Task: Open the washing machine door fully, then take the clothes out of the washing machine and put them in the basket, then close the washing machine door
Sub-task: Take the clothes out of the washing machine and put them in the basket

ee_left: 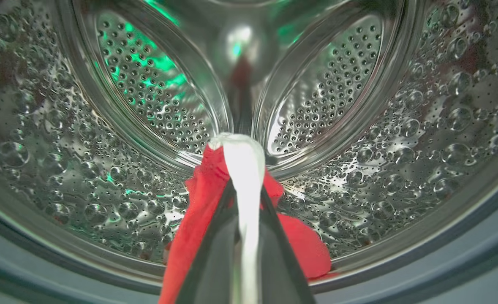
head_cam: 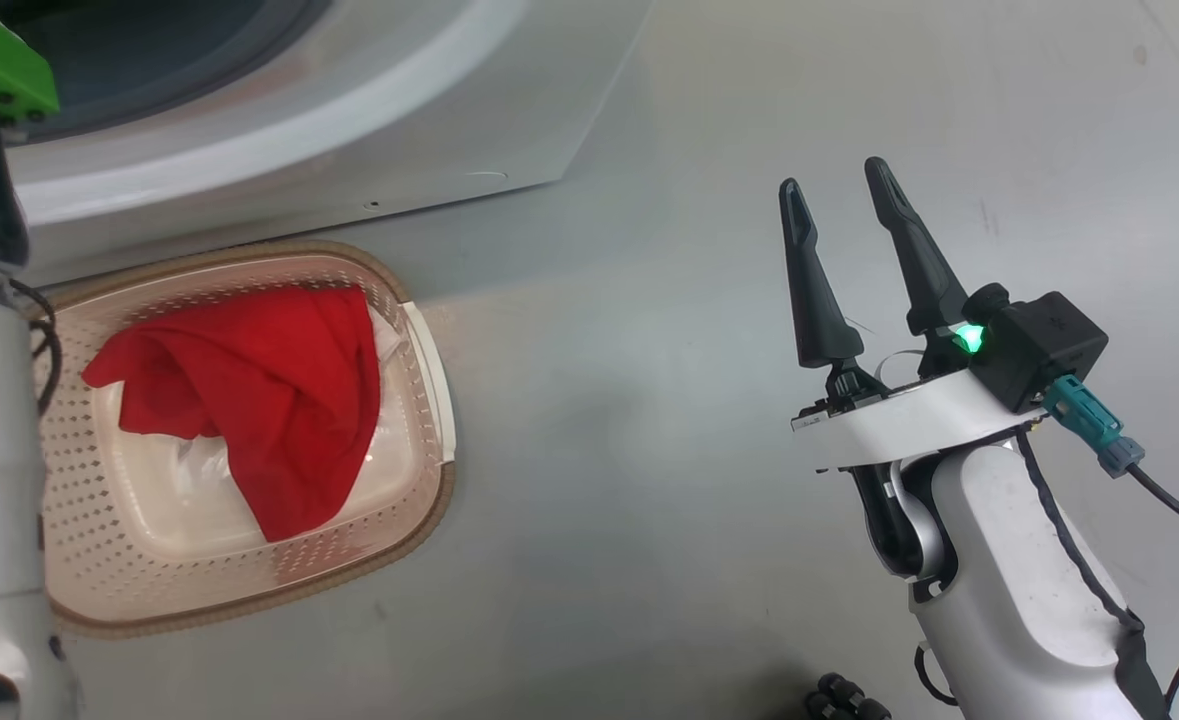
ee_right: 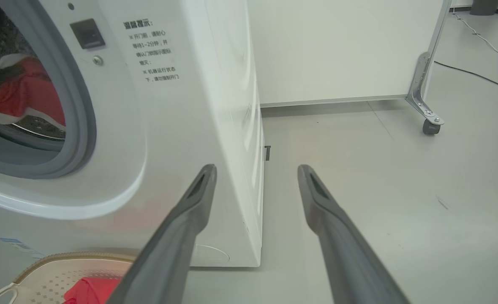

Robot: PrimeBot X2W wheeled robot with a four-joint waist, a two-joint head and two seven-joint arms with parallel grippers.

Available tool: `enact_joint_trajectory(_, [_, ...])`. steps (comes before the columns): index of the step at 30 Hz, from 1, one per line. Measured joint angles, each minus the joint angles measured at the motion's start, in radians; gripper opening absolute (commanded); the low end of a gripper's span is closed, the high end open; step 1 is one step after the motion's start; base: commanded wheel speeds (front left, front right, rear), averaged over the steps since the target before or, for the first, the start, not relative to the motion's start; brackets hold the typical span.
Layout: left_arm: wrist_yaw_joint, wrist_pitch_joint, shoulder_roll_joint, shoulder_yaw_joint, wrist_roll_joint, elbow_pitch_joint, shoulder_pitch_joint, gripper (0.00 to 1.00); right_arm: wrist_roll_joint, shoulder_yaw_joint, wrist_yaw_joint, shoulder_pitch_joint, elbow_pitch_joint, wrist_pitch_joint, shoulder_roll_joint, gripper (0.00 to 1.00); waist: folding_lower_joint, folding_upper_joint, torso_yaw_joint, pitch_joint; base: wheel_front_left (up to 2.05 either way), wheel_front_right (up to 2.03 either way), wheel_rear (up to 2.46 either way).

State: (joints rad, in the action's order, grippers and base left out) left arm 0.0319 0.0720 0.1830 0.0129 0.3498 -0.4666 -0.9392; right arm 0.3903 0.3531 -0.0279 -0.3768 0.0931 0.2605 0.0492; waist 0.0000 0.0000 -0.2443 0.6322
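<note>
In the left wrist view my left gripper (ee_left: pixel 246 185) is inside the steel drum (ee_left: pixel 156 97) of the washing machine (head_cam: pixel 349 120), shut on red clothes (ee_left: pixel 198 219) with white trim (ee_left: pixel 244 156). The right wrist view shows that red cloth (ee_right: pixel 25 95) inside the grey gasket (ee_right: pixel 80 105). Another red garment (head_cam: pixel 269 400) lies in the cream basket (head_cam: pixel 444 500) on the floor in front of the machine. My right gripper (head_cam: pixel 832 178) hangs open and empty over the floor to the right of the basket. The washing machine door is out of view.
Grey floor (head_cam: pixel 649 450) stretches to the right of the machine and basket. A white panel on a metal frame with a caster (ee_right: pixel 432 126) stands behind, and a black cable (ee_right: pixel 477 76) runs across the floor at the far right.
</note>
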Motion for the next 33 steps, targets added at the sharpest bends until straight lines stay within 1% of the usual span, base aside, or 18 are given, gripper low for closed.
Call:
enact_joint_trajectory(11, [-0.001,0.126,-0.040,0.014,-0.006,0.092,0.169,0.00,-0.033,-0.041,0.000,0.040,0.022,0.000,0.000,1.00,0.0000,0.0000,0.042,-0.066,0.00,0.00,0.00])
enact_joint_trajectory(13, [0.007,0.140,-0.046,0.019,-0.011,0.109,0.198,0.00,-0.042,-0.049,0.000,0.046,0.028,0.000,0.001,1.00,0.0000,0.0000,0.049,-0.080,0.00,0.00,0.00])
enact_joint_trajectory(17, [0.011,0.149,-0.067,0.033,-0.022,0.155,0.257,0.00,-0.064,-0.056,0.001,0.067,0.035,0.000,0.002,1.00,0.0000,0.0000,0.068,-0.107,0.00,0.00,0.00])
enact_joint_trajectory(24, [0.017,0.164,-0.094,0.048,-0.030,0.236,0.336,0.00,-0.091,-0.055,0.018,0.088,0.054,0.000,0.015,1.00,0.0000,0.0000,0.105,-0.158,0.00,0.00,0.00])
enact_joint_trajectory(33, [0.022,0.177,-0.103,0.054,-0.035,0.348,0.401,0.00,-0.100,-0.056,0.027,0.129,0.077,0.000,0.017,1.00,0.0000,0.0000,0.144,-0.231,0.00,0.00,0.00])
